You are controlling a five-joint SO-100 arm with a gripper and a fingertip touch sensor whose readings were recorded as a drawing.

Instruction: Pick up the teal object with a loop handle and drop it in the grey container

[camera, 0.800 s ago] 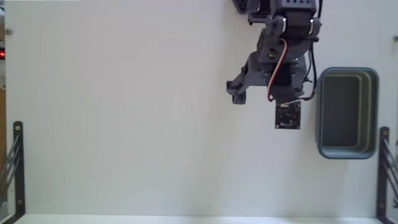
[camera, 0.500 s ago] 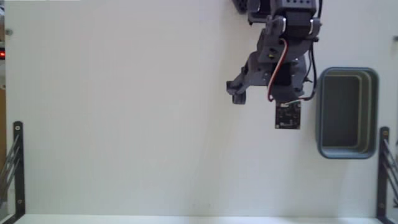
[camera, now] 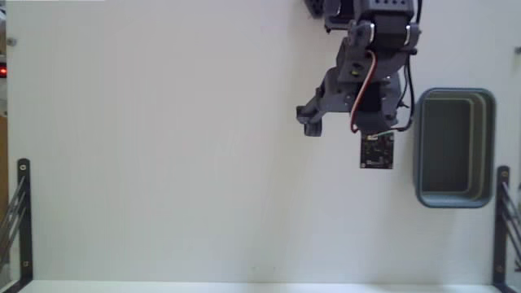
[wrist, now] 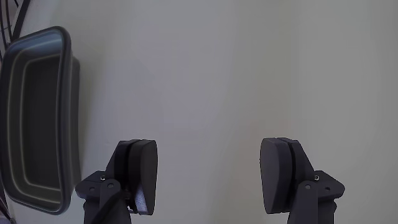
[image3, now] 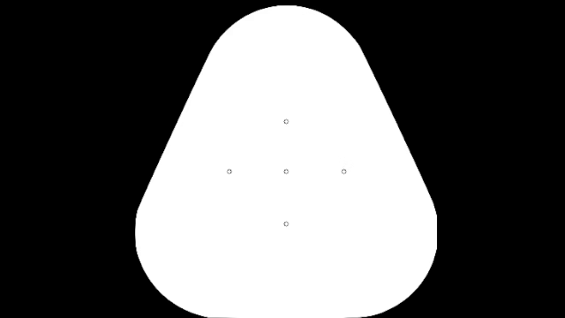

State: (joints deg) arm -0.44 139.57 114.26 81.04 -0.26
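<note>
The arm [camera: 366,73] reaches down from the top edge of the fixed view over the white counter [camera: 163,163], its wrist camera board hanging just left of the bin [camera: 453,195]. In the wrist view the fingers [wrist: 208,180] stand wide open with only bare counter [wrist: 249,74] between the two dark pads [wrist: 142,174], and they hold nothing. The bin, blue-grey with rounded corners and a thick rim, sits near the right edge of the fixed view, long side running top to bottom; its darker inside looks empty. In the wrist view the bin [wrist: 68,124] lies along the left edge, just beside the left pad but apart from it. The teal piece with the loop handle shows in neither view, so I cannot tell where it is. Black metal brackets [camera: 20,220] stand at the lower left and lower right corners of the counter
</note>
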